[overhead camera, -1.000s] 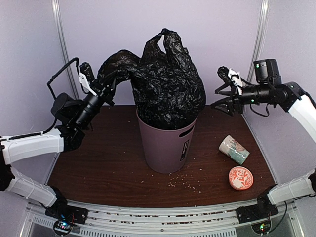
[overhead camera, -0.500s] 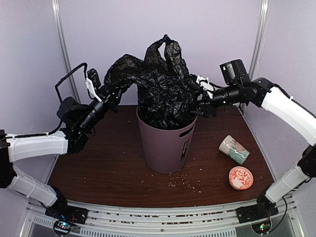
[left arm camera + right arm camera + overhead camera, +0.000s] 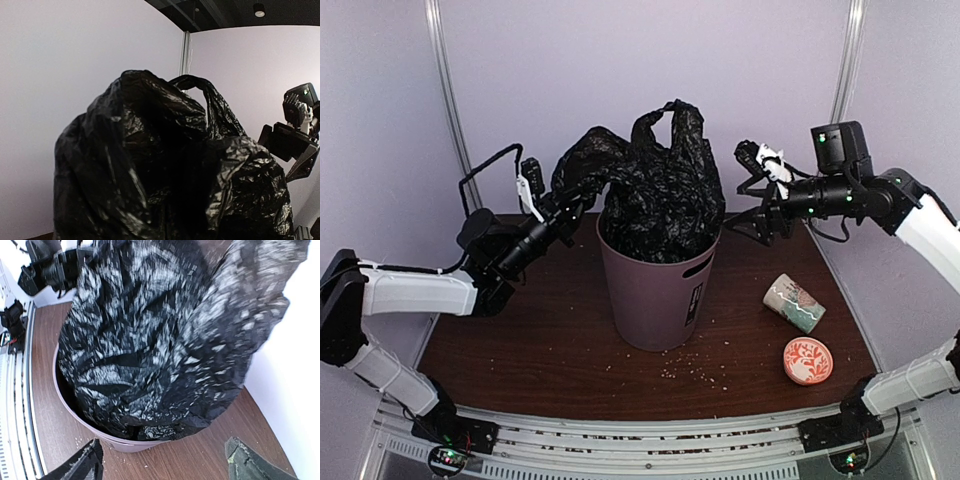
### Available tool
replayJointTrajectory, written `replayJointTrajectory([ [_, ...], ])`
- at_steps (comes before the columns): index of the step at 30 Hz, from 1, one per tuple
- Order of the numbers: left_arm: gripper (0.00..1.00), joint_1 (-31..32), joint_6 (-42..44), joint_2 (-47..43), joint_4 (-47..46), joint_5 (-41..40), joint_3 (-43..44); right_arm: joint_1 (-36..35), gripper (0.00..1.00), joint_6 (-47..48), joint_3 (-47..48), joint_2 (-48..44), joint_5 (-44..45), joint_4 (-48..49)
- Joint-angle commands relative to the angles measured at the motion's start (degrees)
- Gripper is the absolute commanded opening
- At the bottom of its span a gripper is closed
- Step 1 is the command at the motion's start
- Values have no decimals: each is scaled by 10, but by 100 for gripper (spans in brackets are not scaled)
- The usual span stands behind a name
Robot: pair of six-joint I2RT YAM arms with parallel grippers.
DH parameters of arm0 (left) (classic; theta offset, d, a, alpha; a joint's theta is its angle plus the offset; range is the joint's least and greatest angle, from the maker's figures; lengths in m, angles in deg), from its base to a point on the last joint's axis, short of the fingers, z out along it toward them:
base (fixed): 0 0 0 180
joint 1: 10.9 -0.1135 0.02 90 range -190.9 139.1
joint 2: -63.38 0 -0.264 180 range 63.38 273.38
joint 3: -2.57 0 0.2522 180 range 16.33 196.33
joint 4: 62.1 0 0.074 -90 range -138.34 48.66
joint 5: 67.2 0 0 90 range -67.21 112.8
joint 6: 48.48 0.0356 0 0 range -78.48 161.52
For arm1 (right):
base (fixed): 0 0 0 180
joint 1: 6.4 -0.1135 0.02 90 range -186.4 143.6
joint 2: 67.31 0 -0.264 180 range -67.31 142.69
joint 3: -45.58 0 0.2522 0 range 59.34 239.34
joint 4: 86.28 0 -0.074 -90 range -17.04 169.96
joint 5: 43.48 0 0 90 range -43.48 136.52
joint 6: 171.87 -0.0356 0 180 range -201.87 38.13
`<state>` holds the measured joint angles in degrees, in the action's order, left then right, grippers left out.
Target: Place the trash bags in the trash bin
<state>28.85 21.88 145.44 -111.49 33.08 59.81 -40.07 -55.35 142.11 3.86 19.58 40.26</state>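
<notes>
Black crinkled plastic is bunched in the left end effector, whose jaws are pinched together on the left lobe of the black trash bag, just left of the bin and a little above its rim. The bag's lower part sits inside the trash bin, while most of it billows above the rim, with a loop handle sticking up at the top. The right end effector hangs just right of the bag, jaws spread wide with nothing between them. From its wrist camera the two fingertips show apart from the plastic. The mauve-brown bin stands upright in the middle of the dark wooden worktop. To its right a patterned cream mug lies on its side, and nearer the front a round orange-and-white patterned disc lies flat. Crumbs are scattered on the worktop in front of the bin.
</notes>
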Motion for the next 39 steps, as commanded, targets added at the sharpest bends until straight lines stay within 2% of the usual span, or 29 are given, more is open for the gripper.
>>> replayJointTrajectory([
  [1,0,2,-20,18,-53,15,-6,-3,86,-37,14,3,6,3],
  [4,0,2,-34,33,-66,25,-6,-3,85,-55,34,32,12,10],
  [8,0,5,-41,43,-68,31,-7,-3,79,-72,56,74,18,27],
  [15,0,8,-44,38,-66,34,-24,-3,72,-73,43,99,15,40],
  [19,0,7,-43,23,-46,38,-35,-3,73,-68,24,79,20,37],
  [26,0,11,-32,-30,24,52,-51,-1,83,-52,16,27,31,0],
  [32,0,24,-31,-63,56,72,-55,-2,82,-78,69,42,30,6],
  [39,0,57,-25,-58,79,70,-51,-3,70,-87,96,132,-10,27],
])
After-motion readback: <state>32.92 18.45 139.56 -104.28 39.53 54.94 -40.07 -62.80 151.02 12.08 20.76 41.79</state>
